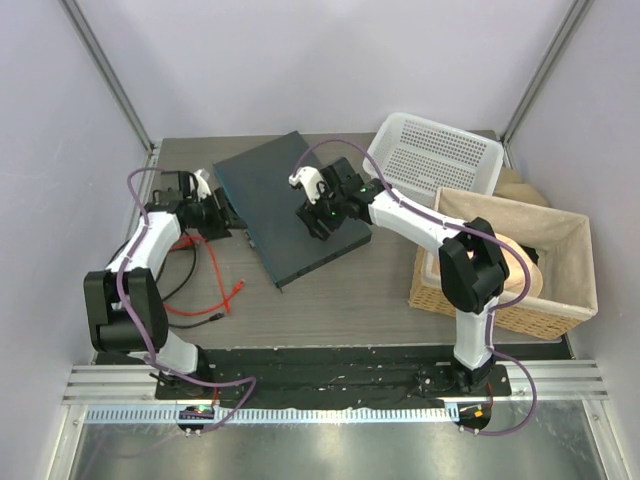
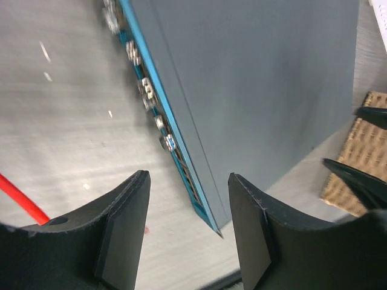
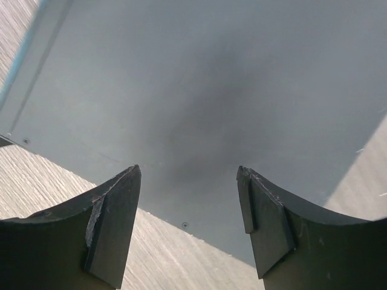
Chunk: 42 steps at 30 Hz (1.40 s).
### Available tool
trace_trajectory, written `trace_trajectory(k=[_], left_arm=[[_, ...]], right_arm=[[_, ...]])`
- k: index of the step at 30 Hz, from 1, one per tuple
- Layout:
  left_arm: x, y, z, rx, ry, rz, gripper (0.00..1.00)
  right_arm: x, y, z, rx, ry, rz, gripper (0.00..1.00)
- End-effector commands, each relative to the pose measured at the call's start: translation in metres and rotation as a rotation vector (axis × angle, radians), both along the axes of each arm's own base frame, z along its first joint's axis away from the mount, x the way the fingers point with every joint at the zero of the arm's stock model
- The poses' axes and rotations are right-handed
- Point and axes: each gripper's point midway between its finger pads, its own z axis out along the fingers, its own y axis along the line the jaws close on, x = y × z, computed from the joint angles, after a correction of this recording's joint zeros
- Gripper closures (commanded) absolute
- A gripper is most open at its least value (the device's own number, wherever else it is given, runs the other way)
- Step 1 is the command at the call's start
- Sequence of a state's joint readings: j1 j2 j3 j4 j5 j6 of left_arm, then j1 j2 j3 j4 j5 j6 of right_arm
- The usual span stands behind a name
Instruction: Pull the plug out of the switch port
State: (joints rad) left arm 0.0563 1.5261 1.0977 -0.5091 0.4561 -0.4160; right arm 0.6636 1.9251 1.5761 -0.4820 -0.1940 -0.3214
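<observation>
Grey tabletop [image 1: 340, 290] between white walls [image 1: 330, 60] carries everything. Near left, a red cable [image 2: 24, 200] lies loose, so I judge the plug is already out of its port. Just beyond, the left gripper [image 1: 220, 214] faces the socket edge, well placed to reach it, with jaws released and empty. At the centre lies the switch [image 1: 285, 200], a thin, flat, dark slate box with a bluish socket front. Over its top the right gripper [image 1: 318, 218] hovers, jaws spread and empty, probably to steady it.

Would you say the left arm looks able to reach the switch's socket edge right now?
Probably yes: the left fingers stand open facing the switch, its blue socket edge close ahead, nothing between.
</observation>
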Motion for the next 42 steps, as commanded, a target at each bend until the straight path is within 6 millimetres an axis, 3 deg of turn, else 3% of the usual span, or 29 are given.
trace_trajectory(k=[1,6,10,15,20,24,42], left_arm=[[0.018,-0.006,0.031,-0.086,-0.091,0.045,0.43],[0.046,0.011,0.041,-0.086,-0.141,0.089,0.46],[0.067,0.035,0.031,-0.011,-0.113,0.127,0.47],[0.079,0.047,0.018,0.015,-0.091,0.139,0.51],[0.071,0.039,-0.003,-0.025,-0.048,0.099,0.53],[0.054,0.030,-0.022,-0.071,-0.008,0.083,0.55],[0.039,0.017,-0.051,-0.140,0.054,0.044,0.58]], right_arm=[[0.007,-0.006,-0.012,0.032,0.038,-0.073,0.29],[-0.001,-0.016,-0.037,0.005,0.082,-0.124,0.31],[-0.011,-0.022,-0.051,-0.005,0.116,-0.139,0.31],[-0.013,-0.027,-0.055,-0.023,0.113,-0.147,0.31],[-0.013,-0.029,-0.058,-0.036,0.110,-0.147,0.30],[-0.013,-0.028,-0.062,-0.039,0.119,-0.148,0.30],[-0.011,-0.028,-0.069,-0.052,0.123,-0.151,0.30]])
